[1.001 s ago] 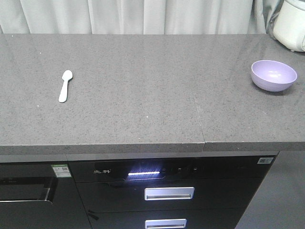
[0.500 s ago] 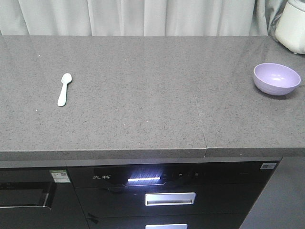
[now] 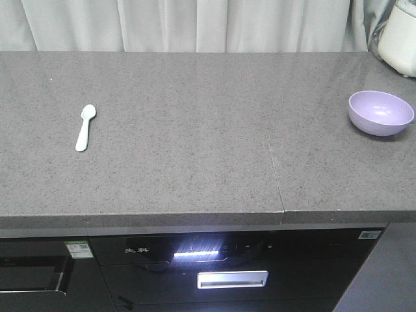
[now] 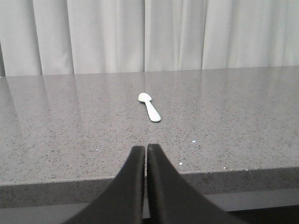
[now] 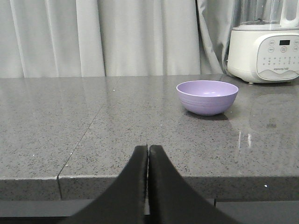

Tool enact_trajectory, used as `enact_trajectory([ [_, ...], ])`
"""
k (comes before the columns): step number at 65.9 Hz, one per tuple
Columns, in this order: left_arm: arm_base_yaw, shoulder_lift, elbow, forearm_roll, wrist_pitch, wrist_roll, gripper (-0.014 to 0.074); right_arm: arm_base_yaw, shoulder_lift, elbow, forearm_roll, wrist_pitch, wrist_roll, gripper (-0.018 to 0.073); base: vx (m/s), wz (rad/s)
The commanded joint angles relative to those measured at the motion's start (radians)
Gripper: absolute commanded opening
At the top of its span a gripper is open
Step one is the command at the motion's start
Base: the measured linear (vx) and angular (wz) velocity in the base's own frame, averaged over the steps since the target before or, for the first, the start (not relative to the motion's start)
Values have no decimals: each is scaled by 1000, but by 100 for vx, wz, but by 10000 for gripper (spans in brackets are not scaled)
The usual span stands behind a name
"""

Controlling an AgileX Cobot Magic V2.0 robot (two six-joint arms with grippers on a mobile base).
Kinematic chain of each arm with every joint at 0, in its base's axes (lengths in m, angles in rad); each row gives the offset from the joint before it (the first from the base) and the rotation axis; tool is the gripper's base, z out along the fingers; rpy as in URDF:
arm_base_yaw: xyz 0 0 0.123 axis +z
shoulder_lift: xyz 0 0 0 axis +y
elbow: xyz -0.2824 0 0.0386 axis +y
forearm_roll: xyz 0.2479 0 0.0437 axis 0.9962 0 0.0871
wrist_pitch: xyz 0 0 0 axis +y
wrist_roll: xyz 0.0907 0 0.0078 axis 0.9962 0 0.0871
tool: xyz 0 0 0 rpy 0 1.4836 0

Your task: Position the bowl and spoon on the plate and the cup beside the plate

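The left gripper (image 4: 146, 148), closed and holding nothing, faces the spoon (image 4: 149, 107), which lies flat well left of the tabletop seam (image 3: 276, 175). It is likely light and stiff; pinch its handle. Right of the seam, the bowl (image 3: 381, 112) looks light and slick; take its rim. The right gripper (image 5: 148, 148) is likewise closed and holds nothing.

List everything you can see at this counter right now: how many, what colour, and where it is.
speckled grey stone countertop: one, grey, spans the view.
pale mint-white plastic spoon: one, mint-white, flat on the countertop's left part.
round lavender-purple plastic bowl: one, lavender, upright and empty, countertop's right end.
pleated curtain: one, pale grey, behind the countertop.
white kitchen appliance: one, white, back right corner behind the bowl.
black cabinet front: one, black, under the countertop, with a lit strip and silver handle.
left pincer: one, black, shut, before the counter edge, facing the spoon.
right pincer: one, black, shut, facing the bowl.
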Motion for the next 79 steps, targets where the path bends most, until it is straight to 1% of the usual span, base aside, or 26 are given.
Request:
enact_trajectory([
  [1, -1, 18, 30, -1, -78, -7, -6, 1, -13, 16, -6, -77, -4, -5, 4, -1],
  [79, -1, 18, 30, -1, -78, -7, -6, 1, -13, 16, -6, -77, -4, -5, 4, -1],
])
